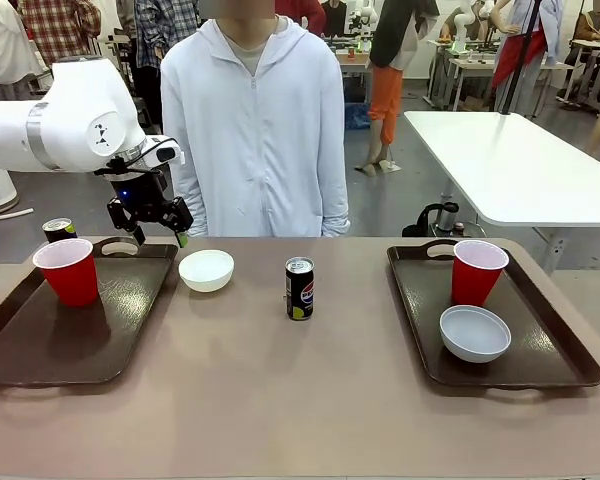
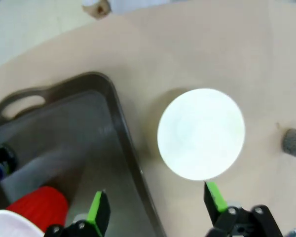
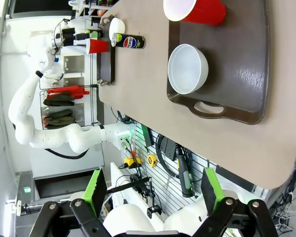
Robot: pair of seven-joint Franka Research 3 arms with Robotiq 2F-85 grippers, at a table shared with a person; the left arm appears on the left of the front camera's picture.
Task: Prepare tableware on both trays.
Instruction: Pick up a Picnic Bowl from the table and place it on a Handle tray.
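Bowl to fetch: the loose bowl (image 2: 201, 133) sits on bare table just beside the left tray (image 1: 40, 350), ahead of my left gripper (image 2: 155, 202). I judge that arm nearer.
Left jaws: wide apart, holding nothing.
Right gripper (image 3: 153, 190): wide apart, holding nothing, well off the table.
Left tray holds: left cup (image 1: 70, 270), left can (image 1: 58, 230).
Right tray (image 1: 555, 360) holds: right cup (image 1: 477, 270), right bowl (image 1: 474, 333).
Middle can (image 1: 299, 288): upright between the trays.
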